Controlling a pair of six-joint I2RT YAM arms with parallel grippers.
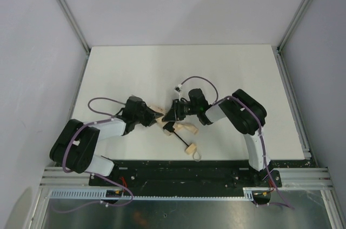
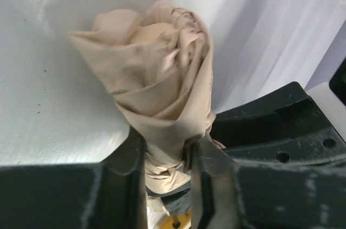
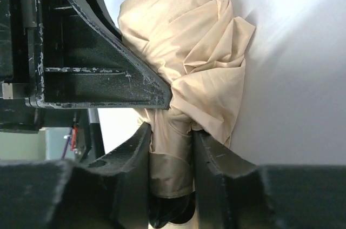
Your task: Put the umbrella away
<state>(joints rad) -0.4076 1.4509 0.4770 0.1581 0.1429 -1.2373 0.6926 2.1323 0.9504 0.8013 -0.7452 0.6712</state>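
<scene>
Overhead, umbrella point(image 1: 160, 122) handle point(image 1: 190, 149) shows, wrists only canopy point(image 2: 157, 72), seemingly pinched.

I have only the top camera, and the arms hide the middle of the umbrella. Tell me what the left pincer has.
Observer: Its wrist view shows the left pincer clamped on the umbrella, with beige fabric squeezed in its grip.
Operator: Now the right one.
Observer: The right pincer also pinches the fabric, shut on it from both sides.
Operator: Describe the fabric's state.
Observer: It is crumpled in loose folds, not rolled tight.
</scene>
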